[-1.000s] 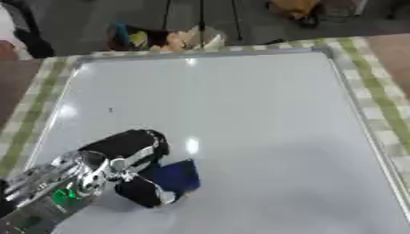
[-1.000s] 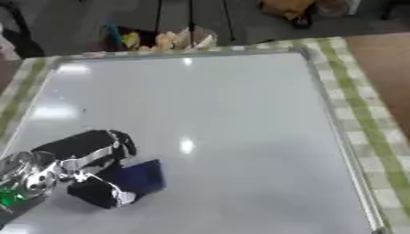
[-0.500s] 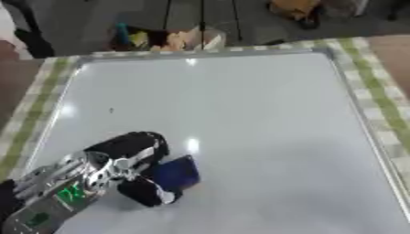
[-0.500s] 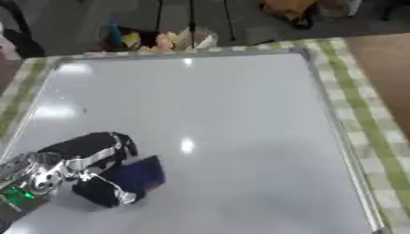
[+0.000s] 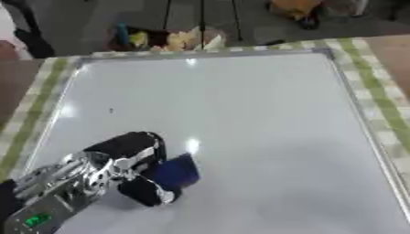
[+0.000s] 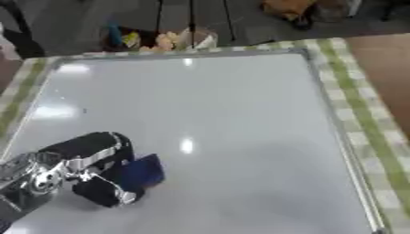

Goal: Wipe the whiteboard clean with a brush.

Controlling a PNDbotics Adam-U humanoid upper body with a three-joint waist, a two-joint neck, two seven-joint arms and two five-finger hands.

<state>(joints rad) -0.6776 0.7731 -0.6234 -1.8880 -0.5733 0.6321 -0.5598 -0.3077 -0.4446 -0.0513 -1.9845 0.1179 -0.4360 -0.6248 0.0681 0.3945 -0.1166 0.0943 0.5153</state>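
Gripping one brush point(image 5: 175, 172), left hand point(image 5: 120, 157)

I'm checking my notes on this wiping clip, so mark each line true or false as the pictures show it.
1. The left robot hand is curled round a blue brush. True.
2. The brush sits near the whiteboard's far right corner. False: it is at the near left.
3. A small dark mark shows on the board's left part. True.
4. The right robot hand rests on the board. False: it shows in neither view.
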